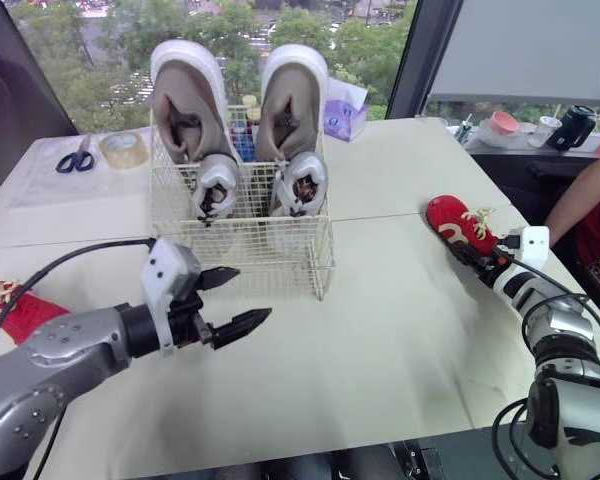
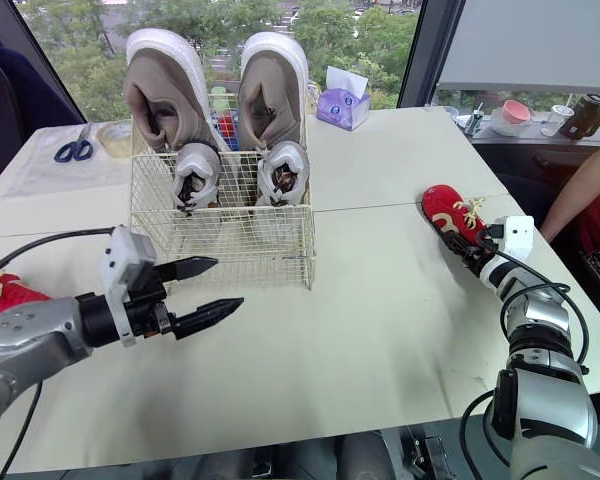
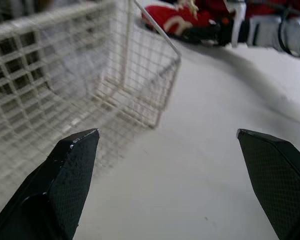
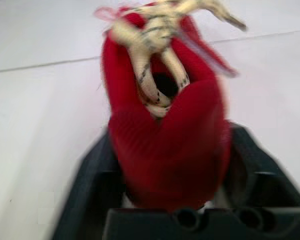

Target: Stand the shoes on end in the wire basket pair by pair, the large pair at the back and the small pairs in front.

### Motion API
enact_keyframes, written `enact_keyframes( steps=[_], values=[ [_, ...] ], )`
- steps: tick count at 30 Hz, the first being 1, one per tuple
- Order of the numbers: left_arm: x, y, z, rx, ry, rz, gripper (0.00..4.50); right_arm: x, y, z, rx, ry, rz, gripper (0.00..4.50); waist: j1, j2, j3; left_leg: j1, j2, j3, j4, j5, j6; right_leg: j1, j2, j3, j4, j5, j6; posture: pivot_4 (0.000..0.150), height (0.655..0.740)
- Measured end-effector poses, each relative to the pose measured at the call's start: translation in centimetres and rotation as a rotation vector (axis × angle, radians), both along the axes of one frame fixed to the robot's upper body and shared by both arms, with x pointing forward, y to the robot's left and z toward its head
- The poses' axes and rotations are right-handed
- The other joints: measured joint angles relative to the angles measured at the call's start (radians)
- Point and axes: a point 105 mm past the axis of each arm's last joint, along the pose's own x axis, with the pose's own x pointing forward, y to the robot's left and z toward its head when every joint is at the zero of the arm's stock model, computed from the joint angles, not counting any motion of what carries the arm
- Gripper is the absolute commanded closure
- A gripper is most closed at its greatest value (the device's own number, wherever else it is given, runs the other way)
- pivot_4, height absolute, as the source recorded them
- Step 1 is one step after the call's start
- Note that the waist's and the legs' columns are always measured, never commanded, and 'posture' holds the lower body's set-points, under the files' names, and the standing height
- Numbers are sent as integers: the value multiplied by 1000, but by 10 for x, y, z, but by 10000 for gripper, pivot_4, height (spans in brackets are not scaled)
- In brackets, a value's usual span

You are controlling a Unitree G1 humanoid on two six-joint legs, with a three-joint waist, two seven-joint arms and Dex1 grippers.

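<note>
The wire basket [image 1: 300, 262] stands mid-table. A large tan pair [image 1: 186, 105] stands on end at its back, and a small grey pair [image 1: 217, 187] stands in front of them. A small red shoe [image 1: 460, 226] with cream laces lies on the table's right side, heel toward my right gripper [image 1: 473, 253], which is closing on the heel [image 4: 170, 150]. Its mate, the other red shoe [image 1: 15, 310], lies at the table's left edge. My left gripper [image 1: 238, 300] hovers open in front of the basket, holding nothing.
Scissors [image 1: 76, 160] and a tape roll [image 1: 123, 149] lie at the back left. A purple tissue box [image 1: 345, 117] sits behind the basket. A person's arm in a red sleeve [image 1: 590, 195] is at the right edge, with cups [image 1: 504, 124] on the sill.
</note>
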Motion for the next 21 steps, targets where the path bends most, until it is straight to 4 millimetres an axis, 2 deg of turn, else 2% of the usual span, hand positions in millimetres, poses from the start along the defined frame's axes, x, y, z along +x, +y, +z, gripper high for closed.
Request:
enact_keyframes(
  steps=[4, 6, 7, 8, 10, 13, 15, 17, 19, 21],
  values=[
    [17, 23, 38, -36, -81, 114, 0, 3, 2, 4, -11, -27, -11, 30278, -1, 0, 0, 1, 0, 0, 0, 1, -1, 0, 0, 0, 1, 0, 1, 1500, 7400],
    [14, 23, 50, -122, -67, 58, 0, 6, 3, 21, -32, -88, -28, 30278, -3, 4, 2, 0, 0, 1, 0, 3, -6, 0, -1, 1, 0, 2, 3, 1500, 7400],
    [11, 23, 55, -185, -40, 17, 0, 8, 1, 35, -45, -138, -42, 30278, -2, 6, 3, 0, 0, 1, 0, 3, -6, 0, -1, 1, 1, 2, 4, 1500, 7400],
    [11, 23, 63, -271, -11, -22, 0, 10, 1, 56, -63, -204, -48, 30278, -1, 7, 5, 0, 0, 1, 0, 4, -6, -1, -1, 1, 1, 2, 4, 1500, 7400],
    [13, 30, 87, -446, 0, -65, 0, 12, 7, 116, -127, -358, -19, 30278, 0, 11, 7, 0, 0, 1, 0, 4, -7, -2, -2, 1, 2, 2, 4, 1500, 7400],
    [14, 38, 124, -639, -40, -134, 0, -2, 23, 227, -271, -624, 53, 30278, 1, 11, 7, 0, 0, 1, -2, 4, -7, -2, -1, 1, 2, 2, 5, 1500, 7400],
    [18, 44, 154, -749, -102, -168, 0, -24, 53, 305, -311, -821, 155, 30278, 2, 10, 6, 0, 0, 1, -4, 3, -6, -2, 1, 1, 1, 2, 5, 1500, 7400],
    [23, 46, 176, -839, -144, -210, 0, -57, 93, 356, -327, -975, 325, 30278, 4, 6, 4, 1, 0, 0, -5, 3, -6, -1, 2, 0, 1, 2, 5, 1500, 7400],
    [30, 44, 189, -903, -144, -252, 0, -82, 134, 370, -392, -1033, 507, 30278, 6, 0, 1, 1, 1, 1, -5, 4, -7, 0, 2, -1, 1, 2, 5, 1500, 7400],
    [36, 38, 195, -917, -130, -287, 0, -92, 176, 358, -500, -1022, 677, 30278, 5, -3, 0, 0, 0, 1, -3, 4, -7, 0, 2, -1, 1, 2, 5, 1500, 7400]
  ],
)
